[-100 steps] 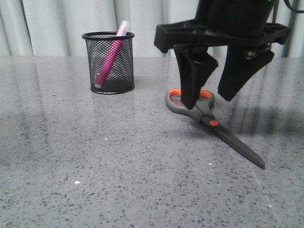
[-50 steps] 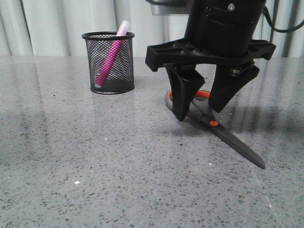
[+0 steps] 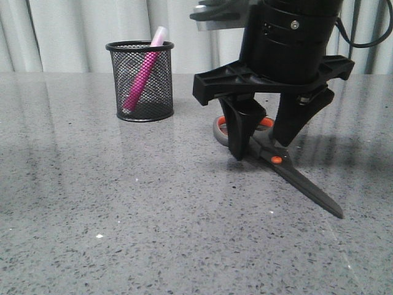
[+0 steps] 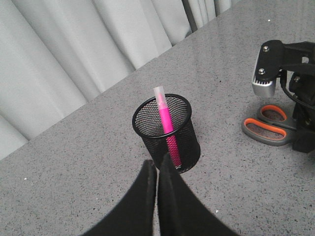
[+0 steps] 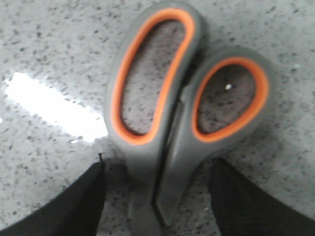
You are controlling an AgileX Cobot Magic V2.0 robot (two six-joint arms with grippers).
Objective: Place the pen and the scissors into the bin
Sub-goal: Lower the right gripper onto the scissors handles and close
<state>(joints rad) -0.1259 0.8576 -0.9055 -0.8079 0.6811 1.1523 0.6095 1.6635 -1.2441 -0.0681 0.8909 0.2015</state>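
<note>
The scissors [image 3: 279,166] lie flat on the table [image 3: 123,215], right of the bin [image 3: 140,80], well apart. The right gripper [image 3: 264,144] straddles their handles, fingers spread, gripping nothing. The pen [image 3: 142,74] leans inside the bin. The left gripper [image 4: 156,169] is closed and empty.

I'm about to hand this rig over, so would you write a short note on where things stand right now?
Right gripper: open, low over the table, one finger on each side of the scissors just below the handle loops; not closed on them.
Left gripper: shut, empty, held near the bin.
Pen: already in the bin, leaning, cap sticking above the rim.
Scissors: lying flat on the table, to the right of the bin, blades shut and pointing toward the camera.
Done: pen.
Left: grasp the scissors, lift, drop them into the bin.
</note>
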